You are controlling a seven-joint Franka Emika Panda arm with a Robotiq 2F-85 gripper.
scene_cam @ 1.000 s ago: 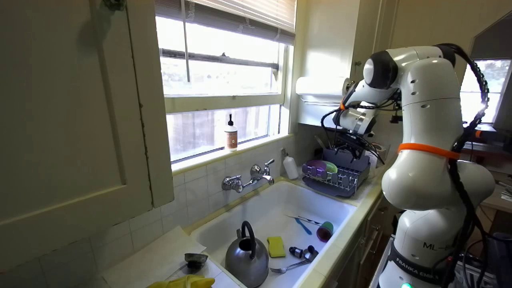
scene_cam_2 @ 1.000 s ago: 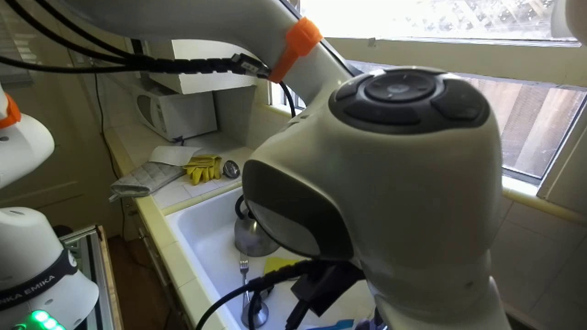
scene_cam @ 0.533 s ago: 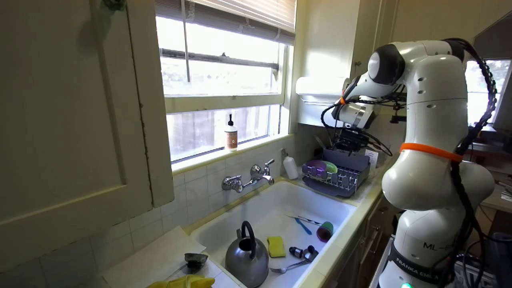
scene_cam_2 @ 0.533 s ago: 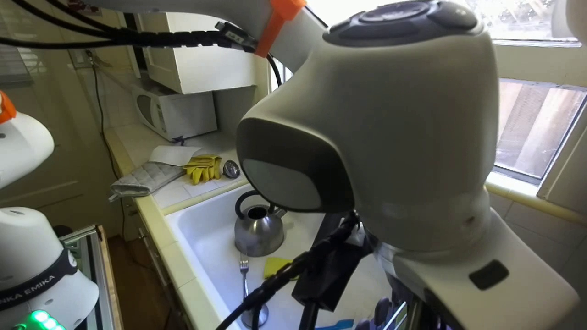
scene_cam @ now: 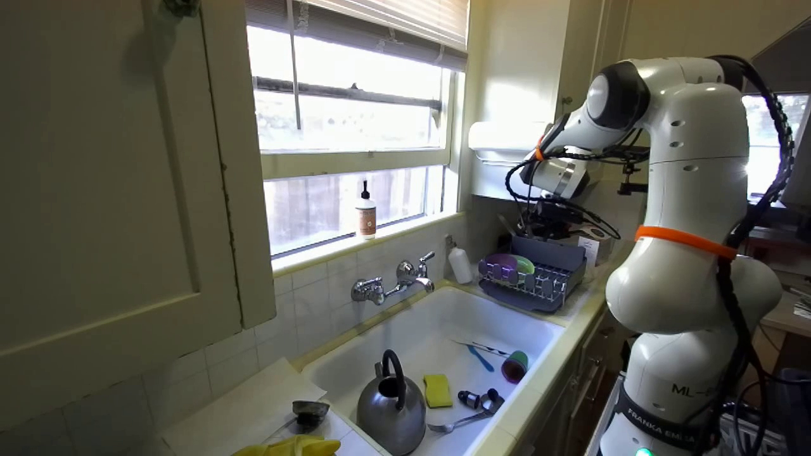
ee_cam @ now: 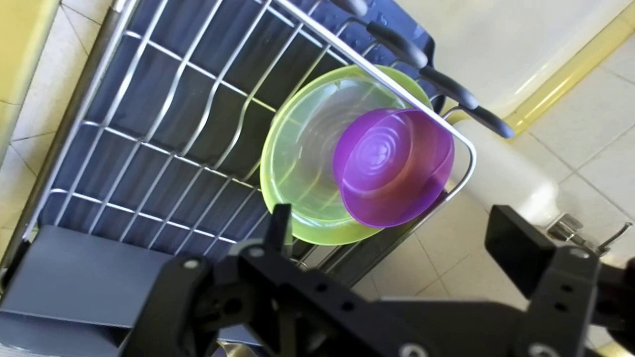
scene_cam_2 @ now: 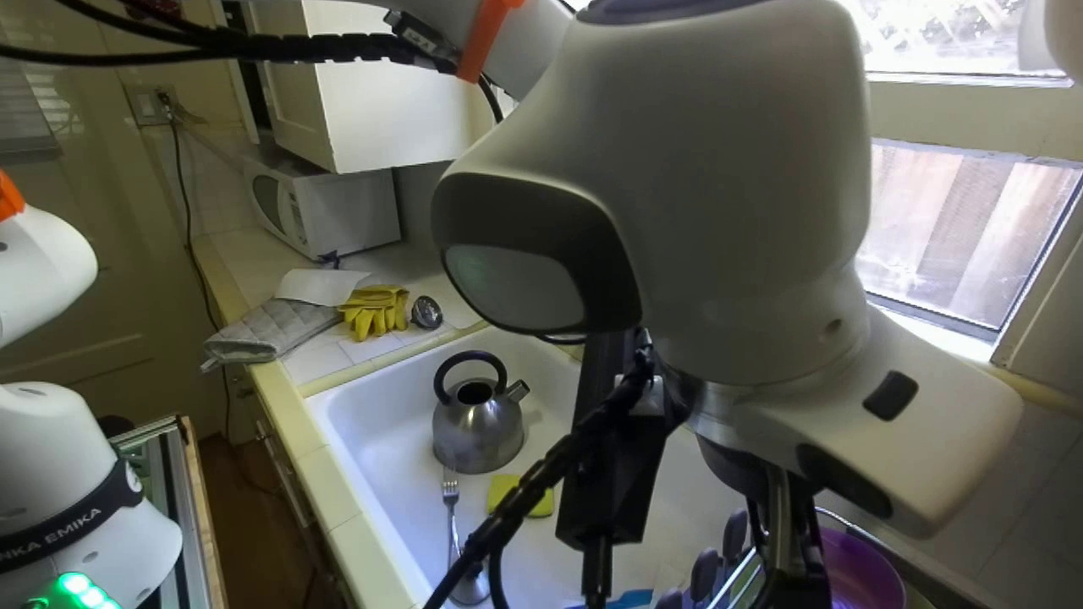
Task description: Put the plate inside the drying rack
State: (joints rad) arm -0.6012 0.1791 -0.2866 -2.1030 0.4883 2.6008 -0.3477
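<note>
Since the earlier frames the arm's wrist (scene_cam_2: 677, 194) has lifted slightly, in both exterior views. The plate cannot be made out in any view, so which way it lies from the jaws cannot be told. The jaws stand wide apart, nothing between them. The drying rack (ee_cam: 172, 154) is below and ahead of them; in the wrist view its bare wire slots fall to their left, while a lime-green bowl (ee_cam: 307, 148) and a purple bowl (ee_cam: 382, 153) sit straight ahead. The coming move likely hinges on finding the plate.
</note>
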